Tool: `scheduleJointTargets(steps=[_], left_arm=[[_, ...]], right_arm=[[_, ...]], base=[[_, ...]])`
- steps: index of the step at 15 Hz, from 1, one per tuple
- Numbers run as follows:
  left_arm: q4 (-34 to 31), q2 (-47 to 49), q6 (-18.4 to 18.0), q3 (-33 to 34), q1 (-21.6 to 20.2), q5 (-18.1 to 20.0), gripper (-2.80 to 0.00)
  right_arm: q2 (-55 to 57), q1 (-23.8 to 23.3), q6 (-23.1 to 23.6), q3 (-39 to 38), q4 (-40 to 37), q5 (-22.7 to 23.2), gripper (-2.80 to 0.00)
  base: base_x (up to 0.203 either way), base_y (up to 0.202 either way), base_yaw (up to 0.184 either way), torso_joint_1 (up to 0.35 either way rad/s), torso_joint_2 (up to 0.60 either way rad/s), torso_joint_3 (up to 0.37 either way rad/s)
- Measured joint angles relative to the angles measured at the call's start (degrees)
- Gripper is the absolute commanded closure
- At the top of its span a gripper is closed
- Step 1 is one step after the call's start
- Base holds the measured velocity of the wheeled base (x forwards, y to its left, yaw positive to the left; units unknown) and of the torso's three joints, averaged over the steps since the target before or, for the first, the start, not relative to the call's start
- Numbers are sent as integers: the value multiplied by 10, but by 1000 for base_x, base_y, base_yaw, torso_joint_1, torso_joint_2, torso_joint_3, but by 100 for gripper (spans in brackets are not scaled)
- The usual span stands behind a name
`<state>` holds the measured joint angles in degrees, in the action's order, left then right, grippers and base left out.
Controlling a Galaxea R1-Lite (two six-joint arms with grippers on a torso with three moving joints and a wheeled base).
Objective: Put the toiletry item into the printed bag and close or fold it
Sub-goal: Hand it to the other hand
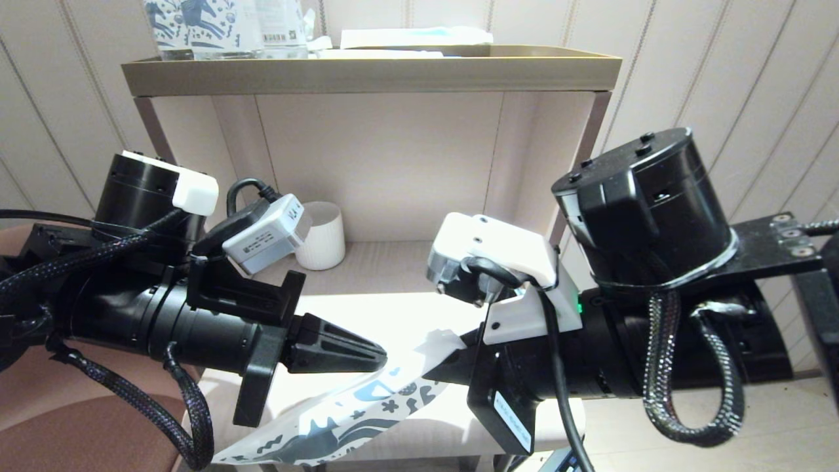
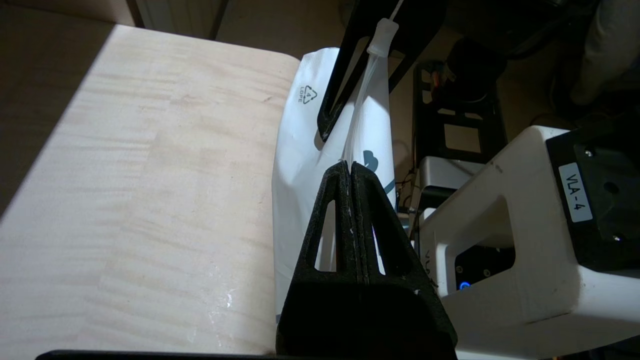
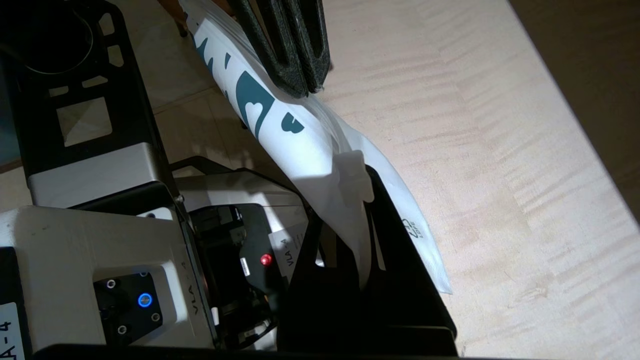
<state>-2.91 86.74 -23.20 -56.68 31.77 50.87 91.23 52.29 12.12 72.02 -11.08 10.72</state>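
Observation:
The printed bag [image 1: 367, 406], white with dark blue figures, is stretched between both grippers above the front edge of the light wooden table [image 1: 367, 314], its lower part drooping past that edge. My left gripper [image 1: 383, 357] [image 2: 351, 165] is shut on the bag's top edge [image 2: 320, 150]. Facing it from the right, my right gripper [image 1: 440, 370] [image 3: 362, 175] is shut on the same edge at the white slider tab [image 3: 356, 167] [image 2: 382, 37]. A short stretch of the edge runs taut between the two tips. The toiletry item is out of view.
A ribbed white mug [image 1: 321, 236] stands at the back of the table, under a shelf tray [image 1: 367, 72] that holds horse-printed packs [image 1: 196, 26]. A brown seat [image 1: 65, 419] is at the lower left. The robot's base [image 3: 90, 175] lies beside the bag.

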Motion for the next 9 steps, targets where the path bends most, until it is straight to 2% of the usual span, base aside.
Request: scheduleJointTargets(steps=[4, 6, 8, 9], left_arm=[[18, -1, -4, -4, -7, -12, 0], [63, -6, -29, 19, -14, -48, 0], [125, -8, -55, 49, -16, -102, 0], [146, -8, -57, 58, -17, -111, 0]], right_arm=[[2, -2, 0, -6, 0, 0, 0], [3, -3, 0, -7, 0, -1, 0], [4, -4, 0, -7, 0, 0, 0], [4, -4, 0, -7, 0, -1, 0]], base=[[0, 0, 0, 0, 0, 0], [0, 0, 0, 0, 0, 0], [0, 0, 0, 0, 0, 0], [0, 0, 0, 0, 0, 0]])
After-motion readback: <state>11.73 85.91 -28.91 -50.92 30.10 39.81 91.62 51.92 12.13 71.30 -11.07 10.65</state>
